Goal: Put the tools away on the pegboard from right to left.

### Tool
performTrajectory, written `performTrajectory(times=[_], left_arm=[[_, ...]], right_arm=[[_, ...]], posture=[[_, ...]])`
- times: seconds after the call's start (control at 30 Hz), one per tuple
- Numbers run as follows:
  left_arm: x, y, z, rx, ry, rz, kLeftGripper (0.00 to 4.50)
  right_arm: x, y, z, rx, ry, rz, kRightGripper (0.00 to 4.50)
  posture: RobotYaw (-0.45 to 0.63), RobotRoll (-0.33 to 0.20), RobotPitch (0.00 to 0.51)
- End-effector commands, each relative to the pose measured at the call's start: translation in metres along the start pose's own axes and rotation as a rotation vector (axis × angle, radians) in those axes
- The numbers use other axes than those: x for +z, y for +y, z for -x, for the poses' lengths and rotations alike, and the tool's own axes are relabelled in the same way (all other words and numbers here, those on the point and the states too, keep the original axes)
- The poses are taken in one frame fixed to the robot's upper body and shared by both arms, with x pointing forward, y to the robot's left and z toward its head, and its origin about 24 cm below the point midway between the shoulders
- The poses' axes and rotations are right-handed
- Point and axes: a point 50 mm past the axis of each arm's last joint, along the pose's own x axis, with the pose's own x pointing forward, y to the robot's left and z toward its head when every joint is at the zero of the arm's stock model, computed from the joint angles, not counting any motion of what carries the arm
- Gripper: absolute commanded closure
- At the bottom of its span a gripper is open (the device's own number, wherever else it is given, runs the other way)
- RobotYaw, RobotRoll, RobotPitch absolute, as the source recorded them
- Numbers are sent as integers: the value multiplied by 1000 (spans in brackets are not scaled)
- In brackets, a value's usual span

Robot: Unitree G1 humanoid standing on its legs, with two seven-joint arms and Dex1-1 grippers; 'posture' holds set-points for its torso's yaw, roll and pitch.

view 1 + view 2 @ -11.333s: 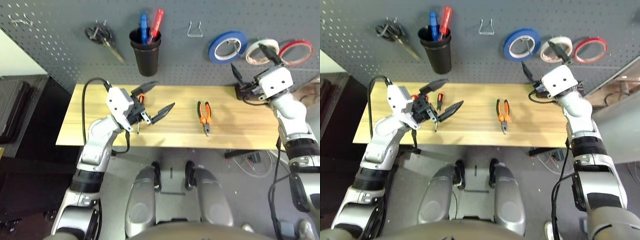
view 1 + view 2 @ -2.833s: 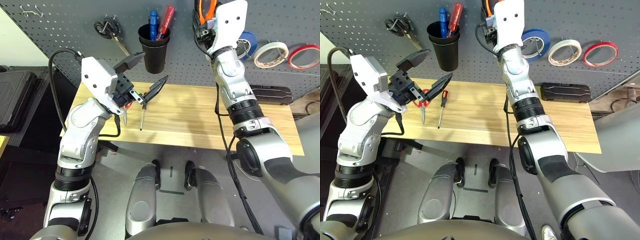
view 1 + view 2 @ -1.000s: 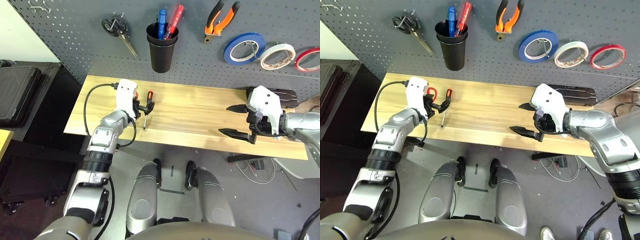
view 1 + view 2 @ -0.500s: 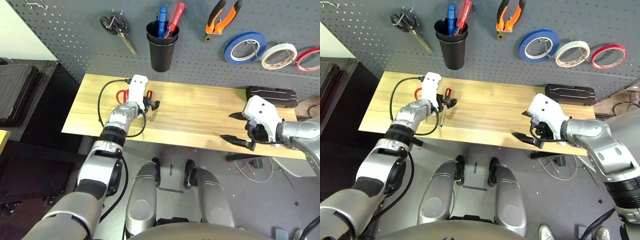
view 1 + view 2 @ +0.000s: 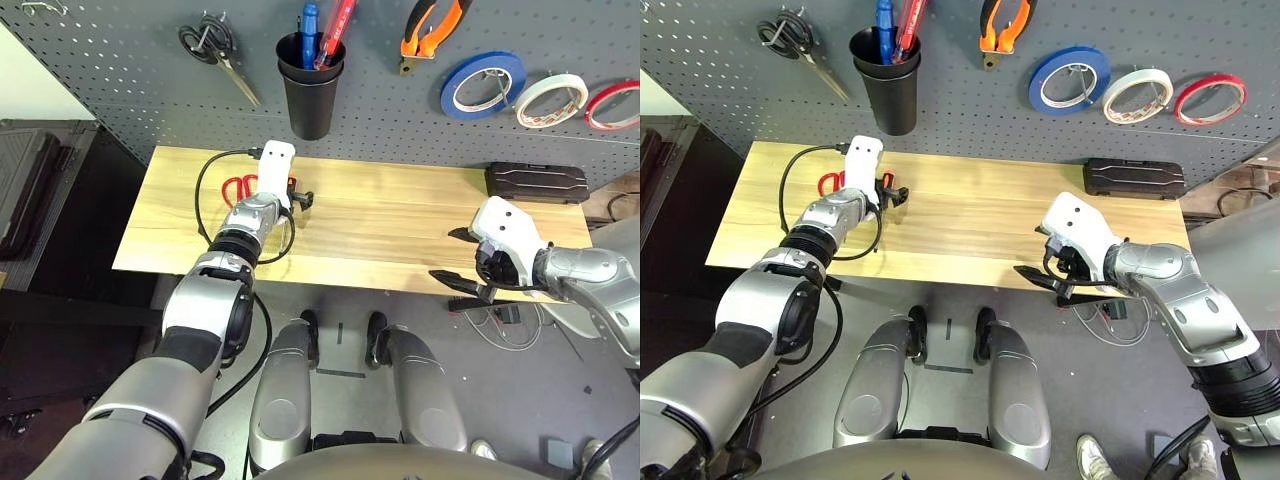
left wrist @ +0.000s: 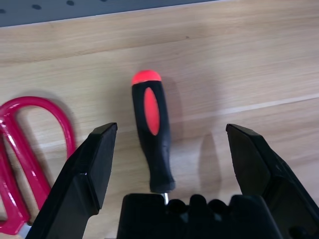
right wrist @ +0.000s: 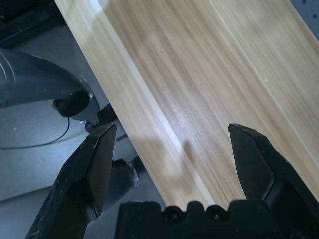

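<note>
Tabletop (image 5: 400,225) of pale wood planks is running along the foot of the pegboard (image 5: 120,90), a dark grey perforated panel standing upright behind it; grey floor is showing below the near edge, and dark cabinets are standing off the left end. Pegboard is carrying, from the left, black-handled scissors (image 5: 212,52), a black cup (image 5: 309,85) holding blue and red tools, the pliers (image 5: 428,28) with orange-and-black handles, a blue tape roll (image 5: 482,85), the white tape roll (image 5: 551,99) and a red tape roll (image 5: 616,104) at the right margin. Black case (image 5: 535,183) is lying at the far right corner of the wood, beside the board. Screwdriver (image 6: 151,130) is lying flat near the left end, its red-tipped handle pointing toward the board, with the red-handled scissors (image 6: 22,159) lying just beside it on the outer side. Left gripper (image 6: 172,152) is hovering over the screwdriver with its fingers spread wide to either side of the handle, gripping nothing. Right gripper (image 5: 1042,253) is hanging at the near edge toward the right end, fingers likewise wide apart and holding nothing, with bare wood and floor beneath it. Middle stretch of the wood between the two grippers is lying bare.
</note>
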Motion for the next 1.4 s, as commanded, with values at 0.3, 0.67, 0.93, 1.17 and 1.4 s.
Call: performTrajectory(times=[0.3, 0.67, 0.93, 1.17, 1.4], left_arm=[[-23, 0, -1, 3, 101, 34, 953], [-32, 0, -1, 9, 129, 46, 3925], [-21, -2, 0, -50, 58, 75, 3925], [-17, 5, 25, -153, -17, 23, 3925], [-22, 8, 87, -163, -77, 13, 3925]], right_arm=[[3, 5, 3, -20, -2, -3, 0], [6, 3, 4, -27, 0, 9, 0], [4, -1, 1, -32, 1, 12, 0], [5, -13, -8, -47, -36, -18, 0], [7, -25, -28, -57, -171, -81, 0]], posture=[[-74, 0, 381], [-70, 0, 390], [-37, 0, 377], [36, 0, 334], [134, 0, 280]])
